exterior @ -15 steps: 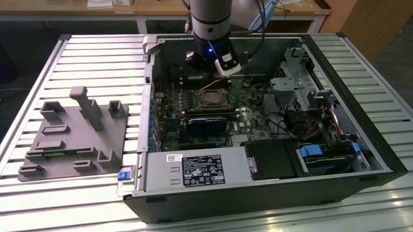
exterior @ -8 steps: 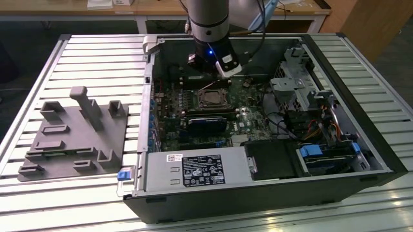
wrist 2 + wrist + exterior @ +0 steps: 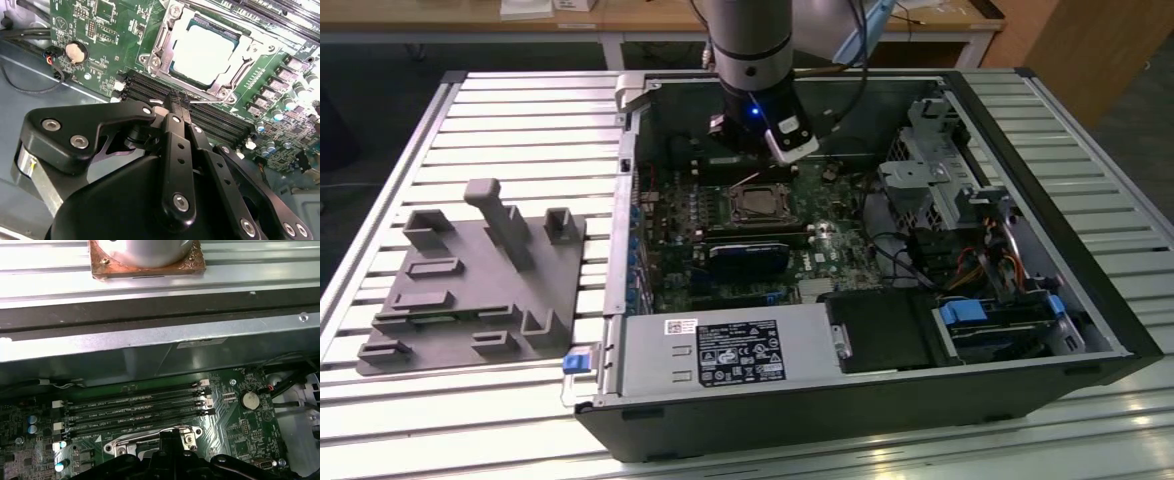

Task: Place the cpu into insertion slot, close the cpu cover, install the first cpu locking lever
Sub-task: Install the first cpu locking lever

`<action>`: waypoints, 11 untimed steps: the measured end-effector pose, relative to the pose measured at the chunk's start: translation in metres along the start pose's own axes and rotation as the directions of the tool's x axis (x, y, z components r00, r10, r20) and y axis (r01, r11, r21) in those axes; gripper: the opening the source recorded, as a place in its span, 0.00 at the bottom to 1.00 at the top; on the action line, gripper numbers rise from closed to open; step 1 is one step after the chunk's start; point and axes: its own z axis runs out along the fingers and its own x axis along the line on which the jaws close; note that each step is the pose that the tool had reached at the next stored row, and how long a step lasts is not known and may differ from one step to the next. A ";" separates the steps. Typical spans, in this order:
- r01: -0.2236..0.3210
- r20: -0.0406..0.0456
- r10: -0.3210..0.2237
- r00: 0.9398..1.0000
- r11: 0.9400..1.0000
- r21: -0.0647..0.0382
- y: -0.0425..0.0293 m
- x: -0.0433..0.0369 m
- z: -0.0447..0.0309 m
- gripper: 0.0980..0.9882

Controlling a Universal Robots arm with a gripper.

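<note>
The cpu [image 3: 202, 47] lies within the cpu cover [image 3: 161, 47] frame.

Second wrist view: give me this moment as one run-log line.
pale silvery square cpu: seated in insertion slot | silvery metal frame cpu cover: down around it | black gripper: shut, over black memory slots
</note>
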 end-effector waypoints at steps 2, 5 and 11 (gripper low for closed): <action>-0.008 0.003 0.008 1.000 1.000 0.006 0.0001 0.0001 0.0008 0.01; -0.020 0.007 0.020 1.000 1.000 0.014 0.0005 0.0004 0.0018 0.01; -0.025 0.011 0.025 1.000 0.999 0.023 0.0063 0.0018 0.0046 0.01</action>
